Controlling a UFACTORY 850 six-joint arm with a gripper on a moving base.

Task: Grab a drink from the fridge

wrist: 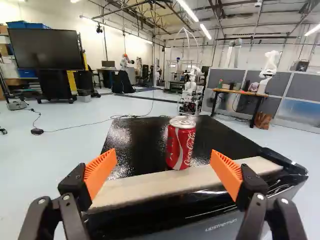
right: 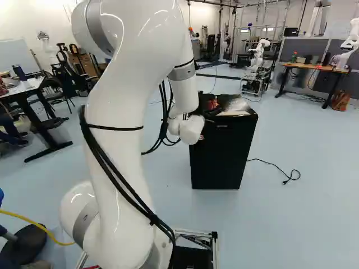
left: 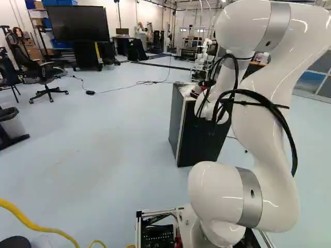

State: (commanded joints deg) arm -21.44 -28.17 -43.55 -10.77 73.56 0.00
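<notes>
Got gripper [right: 211, 111] spread wide open at near edge of fridge [right: 221, 159], orange pads [wrist: 99, 170] well apart. Got red can [wrist: 181, 142] upright on fridge top, close behind front edge, ahead of the gap between the pads and apart from both. To clear between gripper and can: pale strip [wrist: 150, 186] along fridge's front edge. Past fridge, see another robot [wrist: 191, 92] on its stand. Off to fridge's right in right base view, see far table [right: 314, 67] with small items, brown bag [right: 340, 100] beside it, and power cord [right: 275, 165] curling over floor. Off to fridge's left in left base view, see office chair [left: 46, 77], big black screen [left: 77, 23] and thin cable [left: 119, 89] running over floor towards fridge. Nearer than fridge, on same side, see thick yellow cable [left: 36, 227]. Reads as boxy fridge, dark sides, glossy black top with speckled reflections, rounded black front lip, strip matt and beige. Reads as plain cylinder for can, shiny metal lid, white lettering. Looks ribbed on the pads, tapering to flat tips.
</notes>
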